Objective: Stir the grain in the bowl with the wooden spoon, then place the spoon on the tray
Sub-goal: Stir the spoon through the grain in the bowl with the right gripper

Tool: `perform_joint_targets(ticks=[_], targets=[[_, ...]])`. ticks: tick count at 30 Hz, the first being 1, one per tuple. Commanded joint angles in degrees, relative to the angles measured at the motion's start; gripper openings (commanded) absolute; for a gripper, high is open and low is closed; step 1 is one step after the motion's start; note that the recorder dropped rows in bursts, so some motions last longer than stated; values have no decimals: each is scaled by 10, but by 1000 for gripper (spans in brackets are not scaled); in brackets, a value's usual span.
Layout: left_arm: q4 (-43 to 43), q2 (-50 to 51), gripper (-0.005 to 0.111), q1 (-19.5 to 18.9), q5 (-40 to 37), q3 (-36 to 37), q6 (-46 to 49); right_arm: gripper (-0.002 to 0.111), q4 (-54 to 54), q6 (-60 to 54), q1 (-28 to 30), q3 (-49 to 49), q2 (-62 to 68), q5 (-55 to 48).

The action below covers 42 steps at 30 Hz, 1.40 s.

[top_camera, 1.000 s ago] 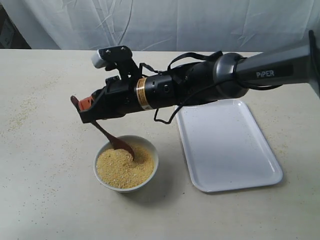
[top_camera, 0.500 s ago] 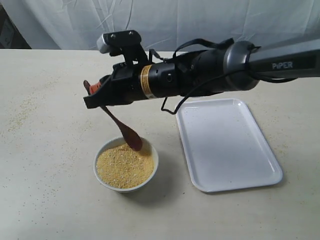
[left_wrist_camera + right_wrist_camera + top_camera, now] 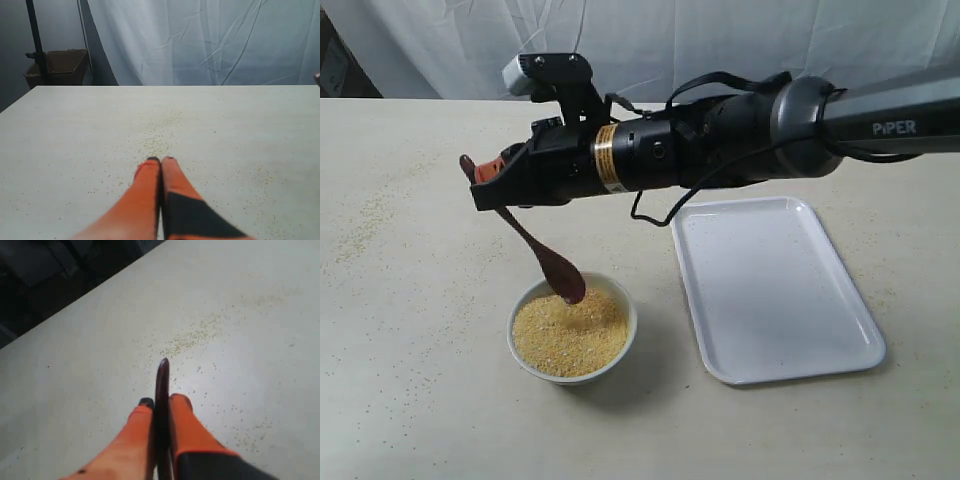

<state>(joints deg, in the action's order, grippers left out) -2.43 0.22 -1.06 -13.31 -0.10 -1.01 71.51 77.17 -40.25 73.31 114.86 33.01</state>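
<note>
My right gripper point(image 3: 488, 187) reaches across from the right and is shut on the handle of the dark wooden spoon point(image 3: 535, 248). The spoon slants down, its head at the back rim of the white bowl point(image 3: 621, 332), held above the yellow grain point(image 3: 568, 335). In the right wrist view the handle tip point(image 3: 163, 371) sticks out between the orange fingers point(image 3: 185, 421). The white tray point(image 3: 770, 290) lies to the right of the bowl, with nothing on it. My left gripper point(image 3: 161, 160) is shut with nothing in it and does not show in the exterior view.
Loose grains are scattered on the pale table point(image 3: 410, 300), thickest at the far left point(image 3: 360, 230). A white cloth point(image 3: 720, 40) hangs behind the table. The left wrist view shows a dark stand and a box point(image 3: 55, 67) beyond the table's edge.
The spoon was lifted out of the grain, then swung left; its head is now just over the bowl's back rim. The right gripper has risen a little.
</note>
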Motion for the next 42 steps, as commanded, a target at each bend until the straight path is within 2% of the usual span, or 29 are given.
perform_joint_targets(ticks=[1,4,9,12,19,24,28,35,42], targets=[[-1,-2,0,-1,1,1,0,-1,4,-18,2,1,-2,-75],[-1,-2,0,-1,1,1,0,-1,4,-14,2,1,18,-78],[-1,-2,0,-1,1,1,0,-1,3,11,1,1,48,12],[-1,-2,0,-1,1,1,0,-1,-1,23,1,1,42,21],[-1,-2,0,-1,1,1,0,-1,3,1,2,2,-15,-45],[-1,-2,0,-1,1,1,0,-1,4,-8,2,2,-8,-101],[-1,-2,0,-1,1,1,0,-1,4,-7,1,2,29,-96],[-1,-2,0,-1,1,1,0,-1,-3,12,1,2,50,5],[-1,-2,0,-1,1,1,0,-1,-3,1,2,2,-2,-45]])
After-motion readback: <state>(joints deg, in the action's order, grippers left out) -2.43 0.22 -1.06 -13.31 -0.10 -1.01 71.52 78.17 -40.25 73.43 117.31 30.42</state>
